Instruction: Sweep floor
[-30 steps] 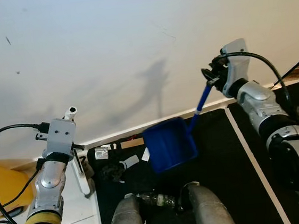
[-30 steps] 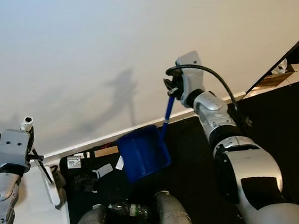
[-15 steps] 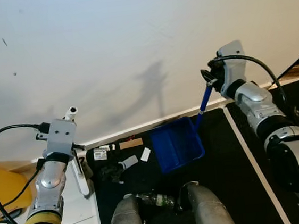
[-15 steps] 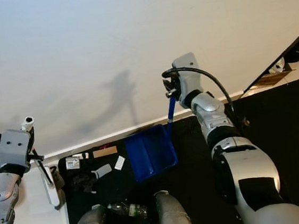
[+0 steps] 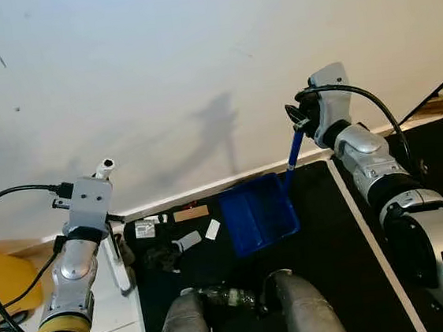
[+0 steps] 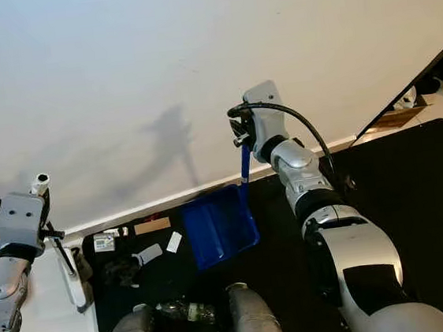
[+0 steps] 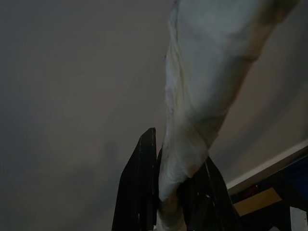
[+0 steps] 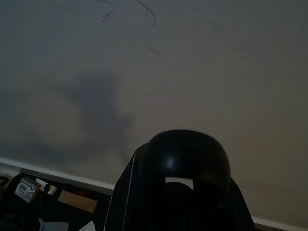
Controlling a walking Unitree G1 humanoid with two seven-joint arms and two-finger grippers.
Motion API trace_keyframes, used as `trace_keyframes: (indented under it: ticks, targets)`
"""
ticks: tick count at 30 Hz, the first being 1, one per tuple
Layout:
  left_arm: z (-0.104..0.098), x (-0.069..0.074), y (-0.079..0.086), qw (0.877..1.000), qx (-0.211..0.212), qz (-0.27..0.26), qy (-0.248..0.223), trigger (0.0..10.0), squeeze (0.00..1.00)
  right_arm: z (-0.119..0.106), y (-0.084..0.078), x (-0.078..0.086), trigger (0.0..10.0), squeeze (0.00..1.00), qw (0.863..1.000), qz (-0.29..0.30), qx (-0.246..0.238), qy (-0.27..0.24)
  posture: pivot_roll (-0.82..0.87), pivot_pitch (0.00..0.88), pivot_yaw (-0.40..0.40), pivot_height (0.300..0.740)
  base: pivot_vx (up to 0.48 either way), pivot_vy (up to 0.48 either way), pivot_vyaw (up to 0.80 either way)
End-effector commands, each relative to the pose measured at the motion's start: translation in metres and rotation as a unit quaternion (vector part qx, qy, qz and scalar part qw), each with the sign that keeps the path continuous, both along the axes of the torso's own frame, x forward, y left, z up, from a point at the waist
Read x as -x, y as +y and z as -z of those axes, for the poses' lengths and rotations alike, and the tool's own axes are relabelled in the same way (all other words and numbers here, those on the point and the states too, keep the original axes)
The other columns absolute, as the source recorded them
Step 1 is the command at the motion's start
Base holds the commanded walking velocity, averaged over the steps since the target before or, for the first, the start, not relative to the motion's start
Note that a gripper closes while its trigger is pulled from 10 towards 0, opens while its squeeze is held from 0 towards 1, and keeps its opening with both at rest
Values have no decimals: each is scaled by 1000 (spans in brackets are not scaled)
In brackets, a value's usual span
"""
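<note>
White wall w/ baseboard; black mat [image 5: 332, 234] at its foot. Right gripper [image 5: 302, 118] clamped on blue dustpan [image 5: 256, 213] handle top; pan below it on mat's wall edge, beside litter [image 5: 174, 238]. Left gripper [image 7: 166, 207] shut on white broom handle [image 7: 202, 96].

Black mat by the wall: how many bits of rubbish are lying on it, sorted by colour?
White scraps: 4
Brown card piece: 1
Black crumpled lump: 1
Clear plastic bottle: 1
Total: at least 7
</note>
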State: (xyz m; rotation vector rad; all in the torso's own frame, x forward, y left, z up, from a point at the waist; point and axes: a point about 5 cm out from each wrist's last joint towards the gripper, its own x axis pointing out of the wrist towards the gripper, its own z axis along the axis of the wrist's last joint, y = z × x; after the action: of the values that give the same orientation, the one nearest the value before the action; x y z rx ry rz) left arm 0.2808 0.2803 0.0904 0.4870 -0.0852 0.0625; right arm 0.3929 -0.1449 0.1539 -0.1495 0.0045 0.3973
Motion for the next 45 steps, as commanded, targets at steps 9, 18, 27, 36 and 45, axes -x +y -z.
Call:
trace_keyframes:
  ticks: [9,18,27,36,45]
  targets:
    - [7,5,-6,1000,7,1,1,10000,0,16,14,6,10000,0,999,-20,-17,32,173,302,-98,740,0,0,0]
    - [9,7,-6,1000,10,-1,2,10000,0,18,13,7,10000,0,999,-23,-12,34,171,302,-98,740,0,0,0]
    - [8,6,-6,1000,11,-2,2,10000,0,16,8,6,10000,0,999,-19,-4,29,170,302,-95,740,0,0,0]
    - [8,6,-6,1000,10,-1,2,10000,0,-2,22,1,10000,0,998,-40,-53,2,174,304,-95,740,0,0,0]
    - [4,4,-4,1000,10,-5,-5,10000,0,-4,34,1,10000,0,997,-60,-38,1,176,308,-107,740,0,0,0]
